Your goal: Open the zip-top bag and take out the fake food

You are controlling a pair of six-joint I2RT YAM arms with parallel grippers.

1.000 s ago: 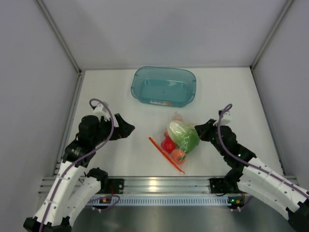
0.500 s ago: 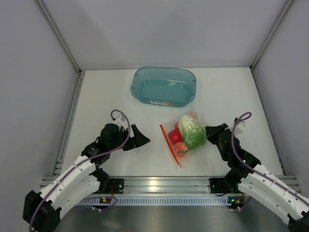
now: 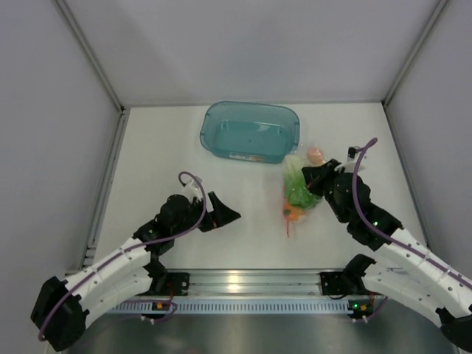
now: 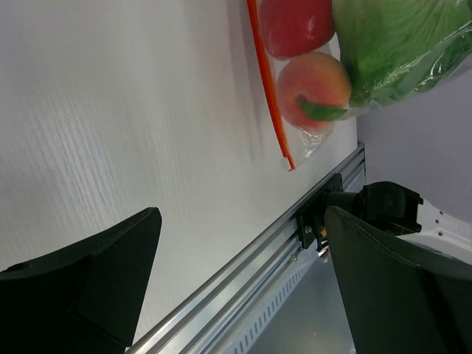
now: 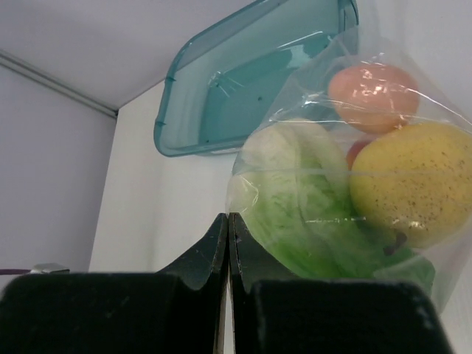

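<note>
While left tool (image 4: 243,221) gapes over white table (image 3: 162,147), right tool (image 5: 228,221) seemingly pinches zip-top bag (image 3: 299,195).

A: Far centre?
B: Teal bin (image 3: 251,133), upright on the white table (image 3: 169,147), near the back wall (image 3: 251,44).
A: Near edge?
B: Aluminium rail (image 3: 243,280) along the table's front.

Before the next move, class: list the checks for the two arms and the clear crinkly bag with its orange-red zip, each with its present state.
1. Right gripper shut on the clear crinkly plastic zip-top bag: ok.
2. Left gripper open: ok.
3. Left gripper touching the thin orange-red zip strip: not ok, apart.
4. Zip strip opened: not ok, looks sealed.
5. Small plastic fake food inside bag: ok.
</note>
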